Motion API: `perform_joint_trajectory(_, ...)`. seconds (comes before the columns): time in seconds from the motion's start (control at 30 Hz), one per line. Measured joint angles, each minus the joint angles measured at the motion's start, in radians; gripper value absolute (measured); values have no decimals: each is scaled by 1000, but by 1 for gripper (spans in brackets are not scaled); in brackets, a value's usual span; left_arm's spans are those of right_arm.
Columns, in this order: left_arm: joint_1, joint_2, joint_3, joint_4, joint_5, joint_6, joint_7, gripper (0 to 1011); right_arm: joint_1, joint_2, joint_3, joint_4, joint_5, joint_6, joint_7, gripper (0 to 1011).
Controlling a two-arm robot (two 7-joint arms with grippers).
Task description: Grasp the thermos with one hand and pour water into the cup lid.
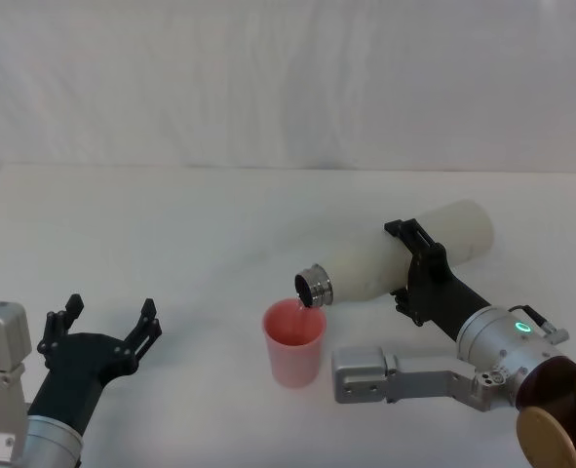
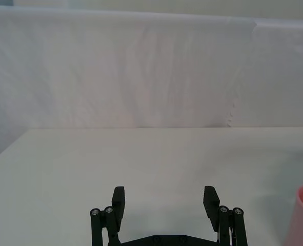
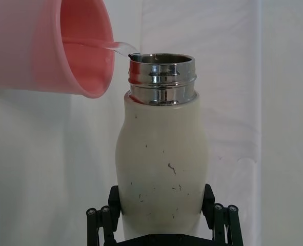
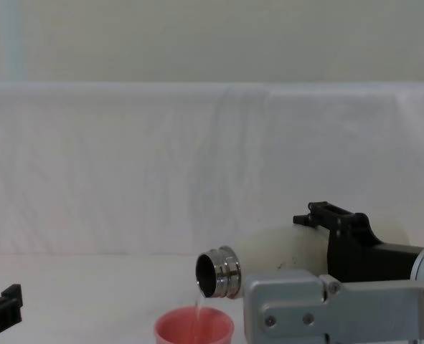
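Observation:
The cream-white thermos (image 1: 404, 255) hangs tipped almost flat above the table, its steel neck (image 1: 315, 286) pointing left and down over the pink cup lid (image 1: 293, 343). A thin stream of water (image 4: 196, 312) falls from the neck into the cup lid (image 4: 194, 328). My right gripper (image 1: 416, 271) is shut on the thermos body (image 3: 161, 174), one finger on each side. In the right wrist view the cup lid (image 3: 64, 46) sits just past the neck, with water inside. My left gripper (image 1: 107, 324) rests open at the near left, holding nothing.
A white table (image 1: 171, 224) carries the cup lid, with a white cloth backdrop (image 4: 125, 165) behind it. My right forearm (image 1: 414, 375) lies across the near right, close beside the cup lid.

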Motion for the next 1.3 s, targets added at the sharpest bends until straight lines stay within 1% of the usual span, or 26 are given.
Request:
perform_joint_trajectory(0.23, 0, 0, 0, 0, 0, 0, 0, 1001, -8, -3, 11, 0, 16, -1, -11, 957)
perform_joint_trajectory(0.37, 0, 0, 0, 0, 0, 0, 0, 1001, -19, -6, 26, -9, 36, -5, -26, 957)
perform_joint_trajectory(0.43, 0, 0, 0, 0, 0, 0, 0, 1001, -24, -8, 35, -15, 49, -8, -32, 957)
perform_joint_trajectory(0.53, 0, 0, 0, 0, 0, 0, 0, 1001, -42, -18, 64, -31, 95, -13, -40, 957)
perform_joint_trajectory(0.57, 0, 0, 0, 0, 0, 0, 0, 1001, -42, -18, 64, -31, 95, -13, -40, 957)
perform_joint_trajectory(0.63, 0, 0, 0, 0, 0, 0, 0, 1001, -59, -31, 96, -48, 153, -19, -42, 957)
perform_joint_trajectory(0.7, 0, 0, 0, 0, 0, 0, 0, 1001, -69, -41, 117, -56, 189, -21, -42, 957)
perform_joint_trajectory(0.73, 0, 0, 0, 0, 0, 0, 0, 1001, -78, -52, 136, -62, 224, -22, -41, 957)
perform_joint_trajectory(0.77, 0, 0, 0, 0, 0, 0, 0, 1001, -78, -52, 136, -62, 224, -22, -41, 957)
perform_joint_trajectory(0.8, 0, 0, 0, 0, 0, 0, 0, 1001, -85, -61, 153, -67, 256, -23, -39, 957)
perform_joint_trajectory(0.87, 0, 0, 0, 0, 0, 0, 0, 1001, -92, -74, 172, -71, 292, -23, -33, 957)
perform_joint_trajectory(0.93, 0, 0, 0, 0, 0, 0, 0, 1001, -102, -101, 208, -72, 370, -22, -17, 957)
perform_joint_trajectory(1.0, 0, 0, 0, 0, 0, 0, 0, 1001, -104, -116, 223, -71, 407, -20, -5, 957)
perform_joint_trajectory(1.03, 0, 0, 0, 0, 0, 0, 0, 1001, -106, -132, 241, -66, 451, -16, 8, 957)
perform_joint_trajectory(1.13, 0, 0, 0, 0, 0, 0, 0, 1001, -106, -157, 263, -59, 511, -8, 24, 957)
perform_joint_trajectory(1.17, 0, 0, 0, 0, 0, 0, 0, 1001, -106, -172, 278, -54, 551, 0, 34, 957)
perform_joint_trajectory(1.27, 0, 0, 0, 0, 0, 0, 0, 1001, -105, -193, 296, -45, 604, 10, 45, 957)
perform_joint_trajectory(1.3, 0, 0, 0, 0, 0, 0, 0, 1001, -104, -208, 308, -37, 641, 16, 50, 957)
